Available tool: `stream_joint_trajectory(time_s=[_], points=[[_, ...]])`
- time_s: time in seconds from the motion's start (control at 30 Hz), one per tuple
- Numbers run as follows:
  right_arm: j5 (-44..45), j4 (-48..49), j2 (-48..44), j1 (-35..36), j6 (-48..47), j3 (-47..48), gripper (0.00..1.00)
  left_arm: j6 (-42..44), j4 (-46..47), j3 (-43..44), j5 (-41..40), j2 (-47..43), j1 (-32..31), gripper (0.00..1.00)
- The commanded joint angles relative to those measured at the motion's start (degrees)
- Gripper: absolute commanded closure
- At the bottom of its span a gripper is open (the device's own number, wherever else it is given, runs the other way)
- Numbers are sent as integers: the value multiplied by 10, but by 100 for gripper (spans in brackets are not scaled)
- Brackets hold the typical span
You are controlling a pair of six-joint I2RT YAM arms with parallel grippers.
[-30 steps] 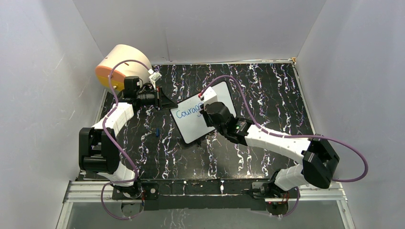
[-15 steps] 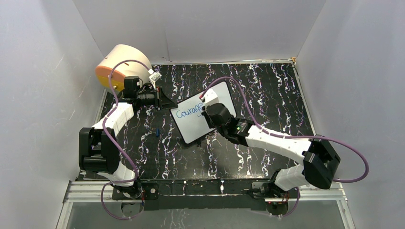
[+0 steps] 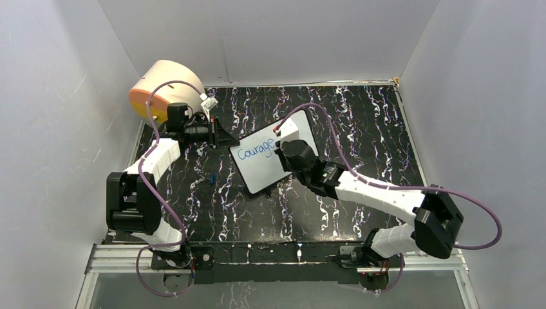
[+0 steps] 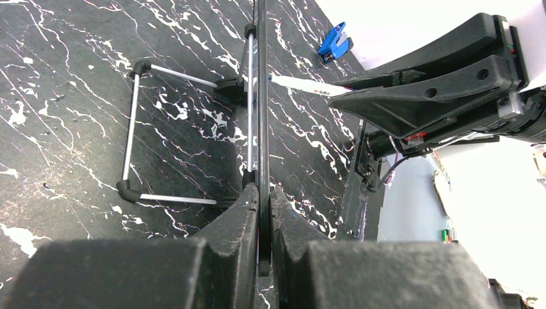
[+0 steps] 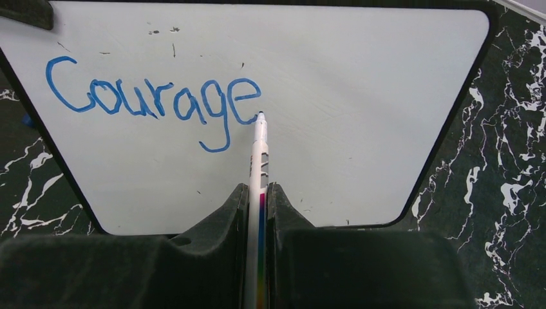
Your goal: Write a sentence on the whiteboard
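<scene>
The right hand (image 5: 257, 212) clasps a marker (image 5: 259, 161), its tip at the last letter of the sentence (image 5: 154, 100), so far only "Courage", on the whiteboard (image 5: 367, 96) standing mid-worktop (image 3: 360, 129). Beyond, the left hand (image 4: 264, 209) pinches the board's edge. The writing looks partway done; the next move probably calls for lifting the tip and leaving a gap.

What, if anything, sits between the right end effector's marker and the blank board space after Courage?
Nothing visible. The marker in the right end effector has its tip at the final e of Courage, and the whiteboard face right of it is unobstructed.
</scene>
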Motion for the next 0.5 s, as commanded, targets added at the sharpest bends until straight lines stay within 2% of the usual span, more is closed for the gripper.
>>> stream_joint_trajectory(time_s=[0.0,0.47], points=[[13,27,-48,-3,2,-9,100,21,-37,3,-19,10,-4,100],[5,21,-74,-28,-25,-20,100,25,-44,5,-20,13,-4,100]])
